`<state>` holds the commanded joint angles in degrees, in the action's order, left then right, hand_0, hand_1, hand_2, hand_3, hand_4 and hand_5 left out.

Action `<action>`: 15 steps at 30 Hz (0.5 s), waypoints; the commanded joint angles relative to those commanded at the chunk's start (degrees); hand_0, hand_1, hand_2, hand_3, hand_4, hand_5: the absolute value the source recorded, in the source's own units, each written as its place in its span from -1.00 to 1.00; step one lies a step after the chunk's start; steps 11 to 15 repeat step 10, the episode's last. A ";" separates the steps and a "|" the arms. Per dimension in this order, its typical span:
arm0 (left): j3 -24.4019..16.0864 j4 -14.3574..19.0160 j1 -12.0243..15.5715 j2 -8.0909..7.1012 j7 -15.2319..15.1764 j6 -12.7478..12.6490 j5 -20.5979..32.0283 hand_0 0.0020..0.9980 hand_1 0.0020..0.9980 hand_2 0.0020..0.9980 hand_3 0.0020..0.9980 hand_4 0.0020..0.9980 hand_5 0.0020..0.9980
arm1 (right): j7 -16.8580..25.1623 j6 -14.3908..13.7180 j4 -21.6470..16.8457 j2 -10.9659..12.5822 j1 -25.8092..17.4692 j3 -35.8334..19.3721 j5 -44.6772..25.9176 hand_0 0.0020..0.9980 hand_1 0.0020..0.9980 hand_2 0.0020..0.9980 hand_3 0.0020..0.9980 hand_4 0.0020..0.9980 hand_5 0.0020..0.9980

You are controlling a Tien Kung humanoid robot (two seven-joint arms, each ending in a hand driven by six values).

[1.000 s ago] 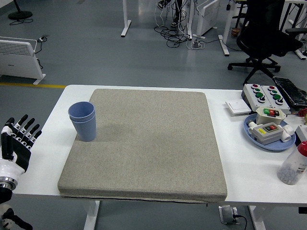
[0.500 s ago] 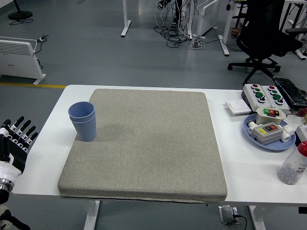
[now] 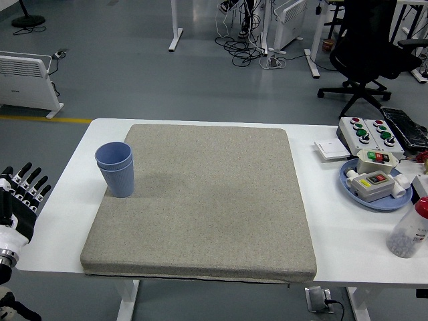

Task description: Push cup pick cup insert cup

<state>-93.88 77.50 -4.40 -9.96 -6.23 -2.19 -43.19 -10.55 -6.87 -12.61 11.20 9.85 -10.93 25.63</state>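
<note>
Two blue cups stand nested, one inside the other, upright on the left edge of the grey mat. My left hand hovers at the picture's left edge beside the table's near left corner, well left of the cups. Its fingers are spread and hold nothing. The right arm is out of sight.
At the right, a blue plate carries button boxes, with a larger button box and a white switch plate behind it. A clear bottle with a red cap stands near the right edge. An office chair is beyond the table.
My left hand has barely moved. The nested cups have not moved.
</note>
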 joint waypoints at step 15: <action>-0.18 0.01 -0.20 0.00 0.03 -0.16 -0.08 0.75 0.79 0.85 0.85 0.25 1.00 | 0.14 0.07 0.00 0.06 0.28 0.31 -0.40 0.46 0.33 0.41 0.19 -0.68 -0.22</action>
